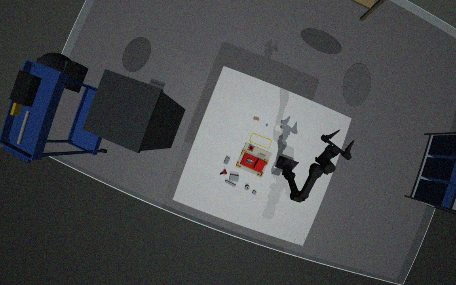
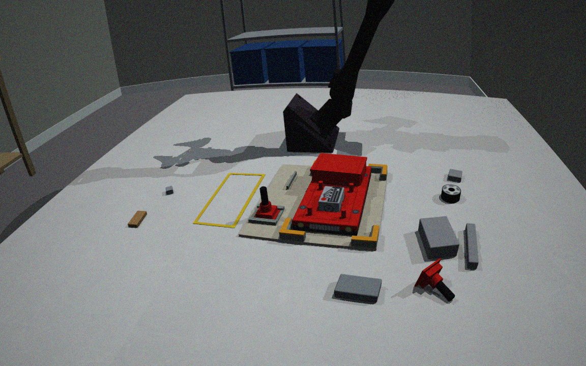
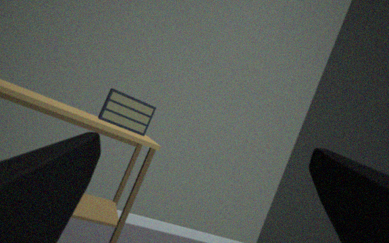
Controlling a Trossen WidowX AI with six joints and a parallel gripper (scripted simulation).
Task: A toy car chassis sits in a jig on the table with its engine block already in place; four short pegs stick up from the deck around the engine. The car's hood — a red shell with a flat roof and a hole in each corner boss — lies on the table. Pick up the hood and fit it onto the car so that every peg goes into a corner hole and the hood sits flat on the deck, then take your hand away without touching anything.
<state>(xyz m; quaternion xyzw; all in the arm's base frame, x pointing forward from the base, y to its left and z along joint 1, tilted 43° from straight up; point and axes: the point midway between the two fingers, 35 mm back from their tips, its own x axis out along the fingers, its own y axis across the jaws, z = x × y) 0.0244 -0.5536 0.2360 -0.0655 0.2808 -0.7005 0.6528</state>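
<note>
gripper (image 1: 341,139): sitting way up off the table, fingers spread wide apart, nothing between them, just looking at the far wall and a wooden shelf (image 3: 69,113)
hood (image 2: 338,168): red shell, lying across the back end of the chassis (image 2: 331,204), behind the engine block (image 2: 331,199)
pegs: red ones are sticking up uncovered around the engine
jig (image 2: 293,233): hugging the car with orange corner stops
arm (image 1: 305,180): reaching up from its base (image 2: 306,127), well clear of the car
</note>
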